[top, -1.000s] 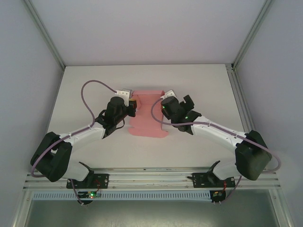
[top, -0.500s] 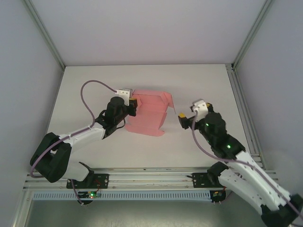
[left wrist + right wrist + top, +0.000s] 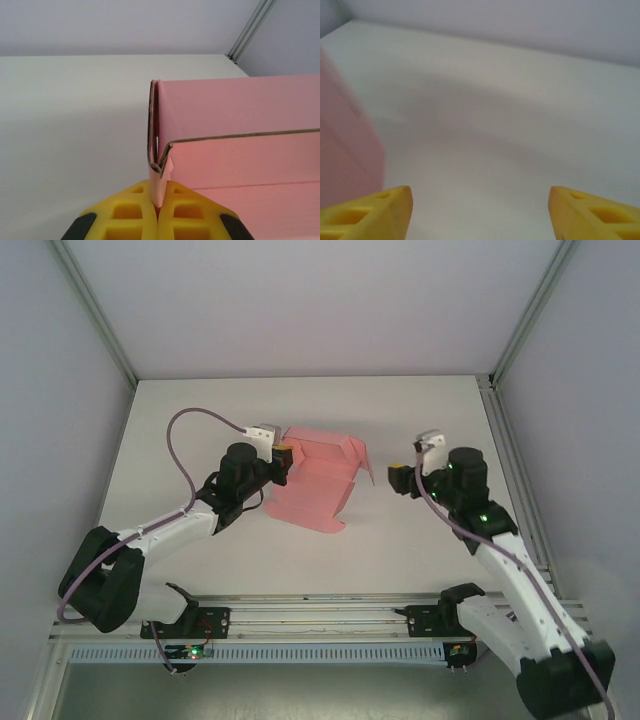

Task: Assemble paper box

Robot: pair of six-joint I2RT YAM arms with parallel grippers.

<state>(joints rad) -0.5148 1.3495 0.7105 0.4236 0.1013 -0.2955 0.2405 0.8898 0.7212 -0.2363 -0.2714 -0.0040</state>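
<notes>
Left gripper [image 3: 283,455]: clenched, with both yellow fingers [image 3: 130,212] pressed together on a thin flap at the left corner of the box [image 3: 315,485]. In the left wrist view the flap stands upright between the fingertips of the gripper [image 3: 159,202], and the card of the box [image 3: 240,110] rises just beyond them as a doubled side wall running away from the camera and a lower panel folded across to the right. Right gripper [image 3: 403,477]: jaws parted, nothing between them and nothing touching them. It sits to the right of the box, near it but apart. In the right wrist view the gripper [image 3: 481,207] faces bare table, and a blurred pink area [image 3: 342,150] at the left edge is probably the near side of the box. The box is partly folded and is held above the table [image 3: 420,410] between the two grippers, with its right-hand flap raised and its near panel hanging clear of the surface.
</notes>
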